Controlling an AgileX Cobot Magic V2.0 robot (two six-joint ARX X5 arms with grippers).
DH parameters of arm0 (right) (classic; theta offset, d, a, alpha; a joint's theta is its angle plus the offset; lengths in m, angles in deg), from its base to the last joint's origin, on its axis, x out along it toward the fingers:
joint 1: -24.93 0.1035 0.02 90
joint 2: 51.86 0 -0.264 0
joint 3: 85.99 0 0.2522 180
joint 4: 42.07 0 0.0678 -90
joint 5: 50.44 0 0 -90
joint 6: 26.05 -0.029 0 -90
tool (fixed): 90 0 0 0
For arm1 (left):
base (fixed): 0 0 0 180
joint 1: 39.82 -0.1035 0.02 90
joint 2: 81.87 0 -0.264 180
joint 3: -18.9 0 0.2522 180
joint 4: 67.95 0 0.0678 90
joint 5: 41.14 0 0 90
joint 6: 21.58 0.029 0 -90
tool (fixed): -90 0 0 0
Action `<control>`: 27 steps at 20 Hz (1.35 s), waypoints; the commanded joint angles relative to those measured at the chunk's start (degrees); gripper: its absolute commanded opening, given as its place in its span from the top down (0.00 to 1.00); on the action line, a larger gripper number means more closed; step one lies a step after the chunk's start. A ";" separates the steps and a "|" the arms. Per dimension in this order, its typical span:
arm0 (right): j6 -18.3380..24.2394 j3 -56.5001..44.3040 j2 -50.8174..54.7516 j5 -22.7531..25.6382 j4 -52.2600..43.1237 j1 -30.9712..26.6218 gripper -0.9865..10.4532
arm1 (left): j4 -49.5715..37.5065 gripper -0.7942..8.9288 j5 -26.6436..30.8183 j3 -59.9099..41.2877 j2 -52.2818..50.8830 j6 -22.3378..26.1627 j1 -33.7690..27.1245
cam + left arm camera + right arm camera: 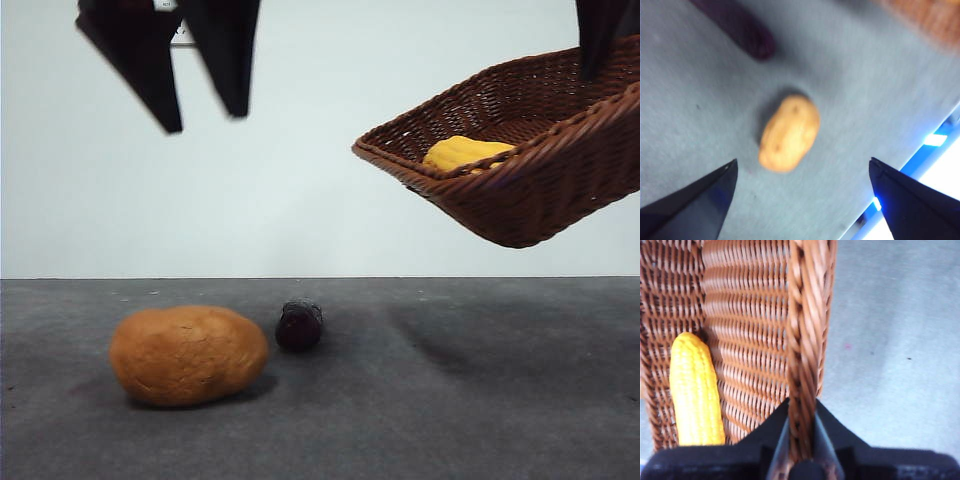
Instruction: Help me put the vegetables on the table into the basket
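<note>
On the desk (480,400), toward its front left part as you see it in the front view, the potato (188,354) lies on its side, and the small dark purple eggplant piece (299,325) rests just beside it, a little further back and to the right; the two do not touch. Above them hangs the left gripper (205,115), clear of the desk, and its two black jaws stand wide apart with nothing between them. In the left wrist view you look down between these jaws and you find the potato (789,133) in the middle of the gap, well below, with the eggplant piece (740,27) beyond it, blurred. High at the right side of the front view, the basket (560,190) is lifted off the desk and it tilts, with its left end lower than its right end. The right gripper (801,440) carries it: the right wrist view shows you both jaws pressed against the braided rim (805,325), one on the inner side and one on the outer side. Inside the basket lies the yellow corn piece (695,390), against the woven wall, and in the front view you see its top above the lower rim. A soft shadow falls on the desk under the basket.
</note>
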 commanded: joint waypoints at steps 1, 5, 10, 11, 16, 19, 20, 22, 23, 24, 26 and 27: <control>1.14 -0.28 -0.15 -0.22 -0.48 -1.33 0.92 | -2.71 0.47 0.13 -4.87 -0.09 5.01 0.13; 1.55 -0.28 -0.15 -0.20 -0.22 -2.97 0.92 | -12.20 0.47 0.11 -13.18 0.00 13.73 -1.09; 1.53 -0.28 -0.15 -0.24 -0.24 -3.21 0.92 | -16.37 0.25 -0.13 -14.40 1.07 17.09 -3.96; 1.53 -0.28 -0.15 -0.26 -0.22 -3.21 0.92 | -16.83 0.24 -0.52 -14.40 1.64 16.96 -4.66; 1.49 -0.28 -0.15 -0.26 0.09 -3.21 0.92 | -16.46 0.24 -5.77 -14.40 5.90 17.07 -6.99; 1.51 -0.28 -0.15 -0.26 0.48 -3.21 0.92 | -18.16 0.24 -5.77 -14.40 9.03 17.92 -7.67; 1.49 -0.28 -0.15 -0.26 0.48 -3.21 0.92 | -18.36 0.24 -5.92 -14.40 10.29 17.92 -7.76; 1.44 -0.28 -0.15 -0.28 0.66 -3.19 0.92 | -18.08 0.24 -5.90 -14.40 12.59 17.94 -7.76; 1.44 -0.28 -0.15 -0.28 0.66 -3.19 0.92 | -18.12 0.24 -5.92 -14.40 13.49 17.92 -7.76; 1.46 -0.28 -0.15 -0.28 0.66 -3.19 0.92 | -18.32 0.26 -5.92 -14.40 14.29 17.92 -7.76; 1.44 -0.28 -0.15 -0.28 0.68 -3.19 0.92 | -18.80 0.49 -5.90 -14.40 15.65 17.81 -7.76; 1.44 -0.28 -0.15 -0.28 0.68 -3.19 0.92 | -18.78 0.65 -5.90 -14.40 15.93 17.64 -7.76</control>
